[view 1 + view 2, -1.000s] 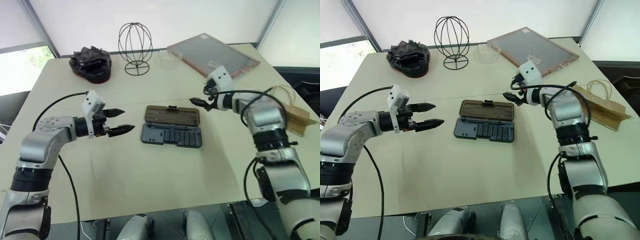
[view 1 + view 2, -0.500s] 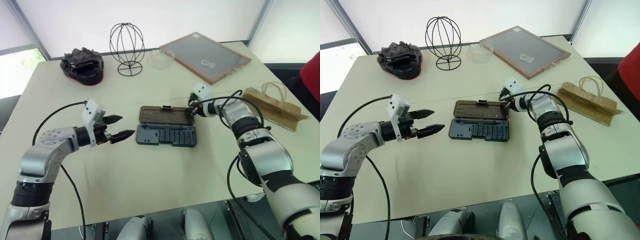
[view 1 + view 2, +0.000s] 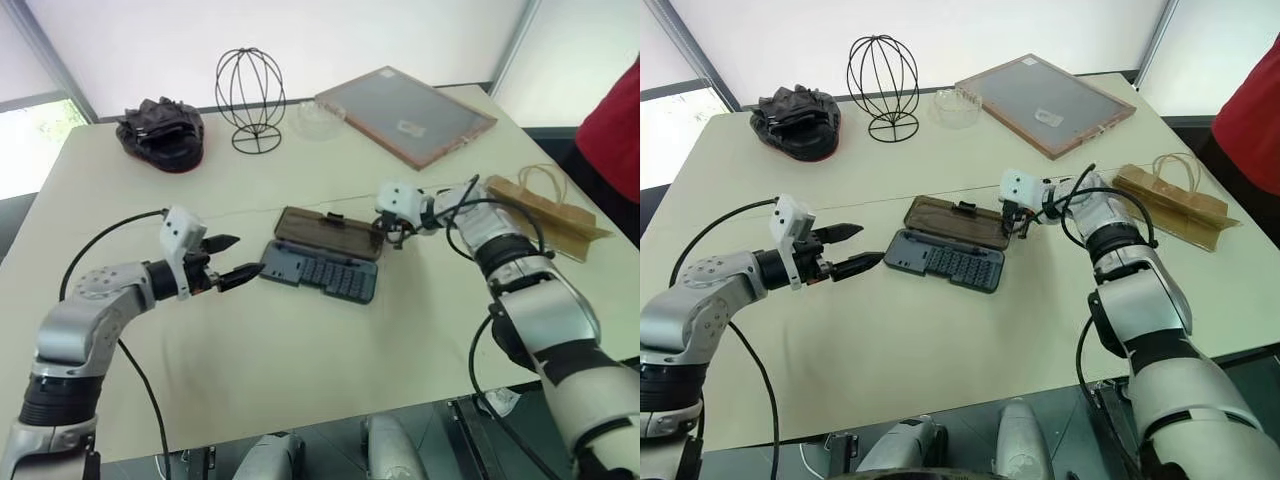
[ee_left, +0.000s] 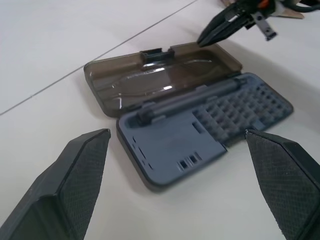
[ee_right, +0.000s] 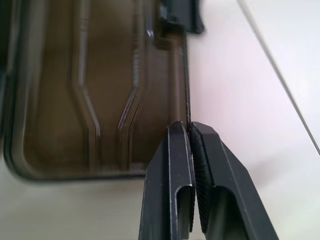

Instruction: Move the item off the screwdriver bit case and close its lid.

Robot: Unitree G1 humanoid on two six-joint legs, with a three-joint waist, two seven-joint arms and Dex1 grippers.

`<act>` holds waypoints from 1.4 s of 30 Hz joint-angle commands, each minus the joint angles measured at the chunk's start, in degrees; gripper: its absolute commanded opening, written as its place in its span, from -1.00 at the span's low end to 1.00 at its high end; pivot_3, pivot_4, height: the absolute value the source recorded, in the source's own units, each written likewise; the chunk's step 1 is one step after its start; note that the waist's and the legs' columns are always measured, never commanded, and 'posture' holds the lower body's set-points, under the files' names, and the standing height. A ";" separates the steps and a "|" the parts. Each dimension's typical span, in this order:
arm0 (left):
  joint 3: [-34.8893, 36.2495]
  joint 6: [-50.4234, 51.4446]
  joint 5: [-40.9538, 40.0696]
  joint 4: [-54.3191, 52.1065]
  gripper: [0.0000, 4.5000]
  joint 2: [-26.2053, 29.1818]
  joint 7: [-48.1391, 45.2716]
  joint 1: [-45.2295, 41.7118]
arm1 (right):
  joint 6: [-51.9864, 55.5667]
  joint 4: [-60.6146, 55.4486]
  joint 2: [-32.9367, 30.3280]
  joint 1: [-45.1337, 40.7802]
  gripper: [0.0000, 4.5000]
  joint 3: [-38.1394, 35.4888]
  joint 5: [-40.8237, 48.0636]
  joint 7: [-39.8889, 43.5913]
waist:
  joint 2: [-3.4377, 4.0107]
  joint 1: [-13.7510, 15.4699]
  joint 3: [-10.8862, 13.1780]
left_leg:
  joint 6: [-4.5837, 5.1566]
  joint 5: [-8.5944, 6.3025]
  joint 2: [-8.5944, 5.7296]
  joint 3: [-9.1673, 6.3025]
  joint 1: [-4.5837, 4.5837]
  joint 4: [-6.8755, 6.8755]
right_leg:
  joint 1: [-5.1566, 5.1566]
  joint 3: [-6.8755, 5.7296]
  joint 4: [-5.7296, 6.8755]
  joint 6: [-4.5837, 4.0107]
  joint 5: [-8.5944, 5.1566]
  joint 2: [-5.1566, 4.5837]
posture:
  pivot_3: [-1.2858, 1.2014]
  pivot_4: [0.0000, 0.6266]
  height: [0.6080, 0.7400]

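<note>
The screwdriver bit case (image 3: 322, 272) lies open mid-table, its blue-grey tray of bit rows nearest me. Its brown lid (image 3: 325, 232) lies flat behind the tray, latch tab (image 4: 152, 54) on the far edge. My right gripper (image 5: 189, 127) is shut on the lid's thin edge, near the right far corner. Just left of the tray, my left gripper (image 3: 245, 256) is open and points at the case without touching it. The item, a brown paper bag (image 3: 545, 205) with twine handles, lies flat on the table to the right, apart from the case.
A black wire dome stand (image 3: 248, 98), a lumpy black object (image 3: 160, 132), a clear dish (image 3: 318, 118) and a wood-framed grey board (image 3: 405, 113) stand along the table's far side. A person's red sleeve (image 3: 610, 120) shows at the right edge.
My right gripper came down to the lid's right far corner and shut on its edge. The case now lies slightly askew. The left gripper stayed open beside it; the camera shifted.
</note>
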 commanded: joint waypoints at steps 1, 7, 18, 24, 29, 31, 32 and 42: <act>0.87 -0.56 -0.56 -0.69 1.00 0.87 -0.93 -0.88 | -7.55 -5.60 0.15 1.88 -0.97 0.99 1.16 6.15 | 0.01 -0.01 0.00 | 0.00 0.00 0.00 0.00 0.00 0.00 | -0.01 0.00 0.01 0.00 0.00 0.00 | 0.03 -0.52 1.00; -0.18 -0.49 -0.20 0.10 1.00 0.51 -1.57 -2.10 | -14.32 -7.40 0.75 2.81 -0.97 1.96 -0.34 5.09 | 0.01 0.40 0.01 | -0.01 0.00 -0.01 -0.01 -0.01 0.02 | -0.01 0.00 0.02 0.00 0.00 0.00 | 0.03 -0.52 1.00; -0.01 0.26 -0.48 -1.38 1.00 0.16 -1.17 -0.91 | -14.29 -3.89 1.06 0.68 -0.97 2.76 -2.24 2.93 | 0.01 0.37 0.01 | -0.01 0.00 -0.02 -0.03 0.00 0.04 | -0.01 0.00 0.09 -0.01 0.00 0.02 | 0.03 -0.52 1.00; -0.45 0.48 -0.45 -1.22 1.00 -0.17 -1.05 -1.38 | -13.66 -3.29 1.23 0.41 -0.59 2.92 -2.84 2.22 | 0.01 0.38 0.01 | -0.01 0.00 -0.02 -0.04 0.00 0.05 | -0.01 0.00 0.10 -0.01 0.00 0.02 | 0.03 -0.52 1.00; -1.12 -0.39 0.24 -0.48 1.00 -0.86 -1.32 -1.55 | -11.22 -6.87 -0.43 0.78 0.50 1.01 -1.36 0.97 | 0.01 0.46 0.01 | -0.01 0.00 -0.03 -0.06 0.00 0.05 | 0.00 0.00 0.12 -0.01 0.00 0.02 | 0.03 -0.52 1.00; -0.56 -0.19 -0.46 -1.06 1.00 -1.17 -1.13 -1.63 | -7.68 -11.36 -1.67 1.87 0.92 -0.97 1.17 2.49 | 0.02 0.52 0.01 | -0.01 0.00 -0.04 -0.06 0.00 0.06 | 0.00 0.00 0.12 -0.01 0.00 0.01 | 0.03 -0.52 1.00; -0.05 0.43 -1.57 -1.65 1.00 -1.65 -0.88 -2.01 | -2.43 -17.16 -2.77 3.23 0.92 -3.54 4.62 3.88 | 0.02 0.53 0.01 | -0.01 0.00 -0.04 -0.08 -0.01 0.06 | 0.00 0.00 0.12 -0.01 0.00 0.01 | 0.03 -0.52 1.00; -4.41 5.04 -7.30 -9.84 0.15 1.51 -7.81 1.25 | 37.55 -61.80 -9.47 18.61 0.94 -14.87 21.81 4.93 | 0.03 0.79 0.02 | 0.00 -0.01 -0.03 -0.04 -0.16 0.06 | -0.16 0.02 0.16 -0.01 0.00 -0.04 | 0.03 -0.52 1.00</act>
